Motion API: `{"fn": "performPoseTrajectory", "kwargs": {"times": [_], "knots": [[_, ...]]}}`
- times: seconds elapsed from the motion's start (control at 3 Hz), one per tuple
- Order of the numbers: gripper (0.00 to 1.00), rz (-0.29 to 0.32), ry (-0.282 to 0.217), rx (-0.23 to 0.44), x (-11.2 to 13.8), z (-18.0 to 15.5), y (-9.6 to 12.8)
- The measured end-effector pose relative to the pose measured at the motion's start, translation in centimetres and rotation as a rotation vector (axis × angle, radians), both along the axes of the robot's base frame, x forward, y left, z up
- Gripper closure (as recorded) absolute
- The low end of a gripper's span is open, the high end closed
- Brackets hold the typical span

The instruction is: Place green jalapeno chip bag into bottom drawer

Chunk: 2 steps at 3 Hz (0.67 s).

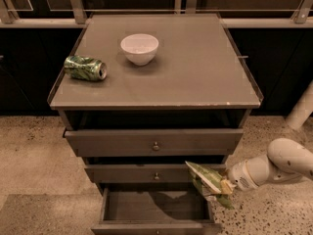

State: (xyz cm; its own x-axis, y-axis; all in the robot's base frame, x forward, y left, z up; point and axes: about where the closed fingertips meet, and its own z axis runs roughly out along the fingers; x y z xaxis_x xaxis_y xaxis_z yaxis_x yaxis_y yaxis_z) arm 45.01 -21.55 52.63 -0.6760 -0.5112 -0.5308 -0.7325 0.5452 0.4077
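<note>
While the gripper [221,186] hangs at the right of the cabinet, level with the gap between the middle drawer [146,173] and the bottom drawer [154,227], its jaws look closed on the right end of the green jalapeno chip bag [202,175]. The bag sticks out leftward, held clear in the air and tilted. It straddles the bottom drawer's right wall: part over the cavity, part outside.

Risks, judged from this pose:
- Release here: bag may catch the right wall and tip out onto the floor [39,151]. Cause: too little of it is over the cavity.
- Moving left while low: bag or wrist may strike the middle drawer front, which overhangs the far part of the cavity.
- Foil is light and crinkly, so it may cling to a finger or land on edge.

Containers:
- Bottom drawer: pulled out, only bare floor and shadow showing inside.
- Top drawer [122,142] and middle drawer: slightly out, contents hidden.
- White bowl [139,48] on the cabinet top [195,77]: appears empty.
- Green can [85,68], on its side, near the top's left edge.
</note>
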Motion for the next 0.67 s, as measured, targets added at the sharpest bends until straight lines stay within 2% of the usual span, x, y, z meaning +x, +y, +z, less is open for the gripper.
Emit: {"fn": "performPoseTrajectory", "kwargs": {"times": [0.33,0.67], "knots": [[1.00,-0.010,-0.012,-0.019,-0.4,0.4,0.0],[1.00,-0.028,-0.082,-0.018,-2.0,-0.9,0.6]]}}
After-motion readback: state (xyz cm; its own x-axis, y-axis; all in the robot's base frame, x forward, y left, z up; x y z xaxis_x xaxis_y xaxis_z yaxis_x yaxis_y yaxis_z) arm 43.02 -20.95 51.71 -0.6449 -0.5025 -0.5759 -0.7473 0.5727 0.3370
